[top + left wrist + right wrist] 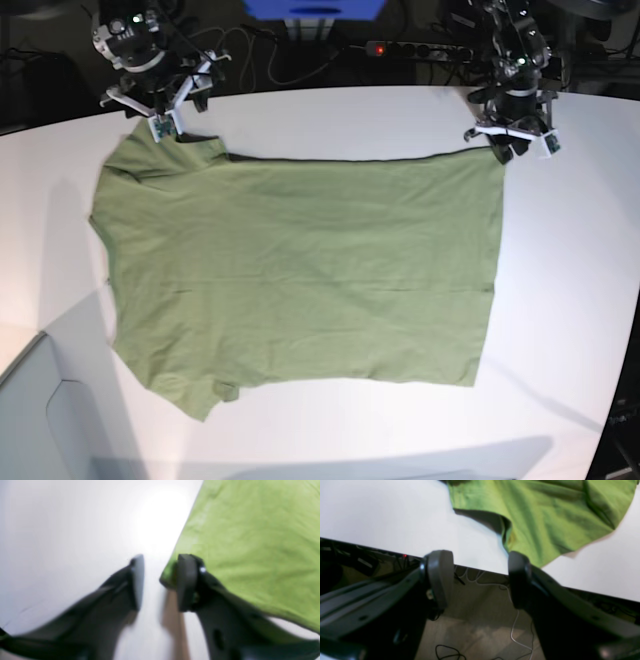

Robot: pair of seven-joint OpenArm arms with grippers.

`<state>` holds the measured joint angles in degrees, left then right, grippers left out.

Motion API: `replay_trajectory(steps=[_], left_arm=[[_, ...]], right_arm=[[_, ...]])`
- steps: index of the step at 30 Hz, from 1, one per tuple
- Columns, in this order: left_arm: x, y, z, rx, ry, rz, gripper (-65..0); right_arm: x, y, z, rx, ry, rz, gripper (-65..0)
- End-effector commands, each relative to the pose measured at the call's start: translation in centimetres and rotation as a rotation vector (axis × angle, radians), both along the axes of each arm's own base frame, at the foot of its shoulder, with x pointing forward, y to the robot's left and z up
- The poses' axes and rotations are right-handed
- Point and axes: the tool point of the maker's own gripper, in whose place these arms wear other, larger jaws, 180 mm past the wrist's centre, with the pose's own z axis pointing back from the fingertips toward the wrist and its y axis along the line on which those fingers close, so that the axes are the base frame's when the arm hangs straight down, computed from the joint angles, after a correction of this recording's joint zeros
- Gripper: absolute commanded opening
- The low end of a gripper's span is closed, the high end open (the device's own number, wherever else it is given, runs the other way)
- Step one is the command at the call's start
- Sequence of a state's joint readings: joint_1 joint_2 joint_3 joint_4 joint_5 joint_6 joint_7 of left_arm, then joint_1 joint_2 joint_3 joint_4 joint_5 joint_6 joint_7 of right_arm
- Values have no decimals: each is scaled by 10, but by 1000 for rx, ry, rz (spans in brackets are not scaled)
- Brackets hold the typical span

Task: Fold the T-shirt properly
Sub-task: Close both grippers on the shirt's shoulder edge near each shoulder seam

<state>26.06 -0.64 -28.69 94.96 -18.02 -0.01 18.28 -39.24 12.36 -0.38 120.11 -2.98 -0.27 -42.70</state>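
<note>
The green T-shirt (300, 270) lies spread flat on the white table (570, 300), with its sleeves at the left of the base view and its hem at the right. My left gripper (160, 582) is down at the shirt's far hem corner (497, 152). Its jaws stand apart, and the tip of that corner (166, 576) sits between them against the right-hand finger (186, 582). My right gripper (480, 578) hangs open over the table's back edge, just short of the far sleeve (545, 517), with nothing between its fingers.
Behind the table's back edge (482, 568) are a floor with loose cables (515, 630) and a power strip (400, 48) with a red light. A grey box (30, 400) sits at the near left corner in the base view.
</note>
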Motion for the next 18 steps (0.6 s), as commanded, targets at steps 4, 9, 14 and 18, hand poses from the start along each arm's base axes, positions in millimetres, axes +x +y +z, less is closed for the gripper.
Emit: replay_trajectory(steps=[4, 9, 14, 18], left_arm=[[5, -7, 1, -2, -18, -26, -650], [1, -13, -10, -23, 7, -30, -650], [4, -11, -1, -11, -16, -30, -650], [7, -12, 17, 14, -49, -46, -650]], right_arm=[[2, 1, 5, 1, -20, 11, -320], [1, 1, 4, 1, -17, 11, -320], [0, 1, 4, 1, -13, 11, -320], [0, 1, 4, 1, -13, 11, -320]])
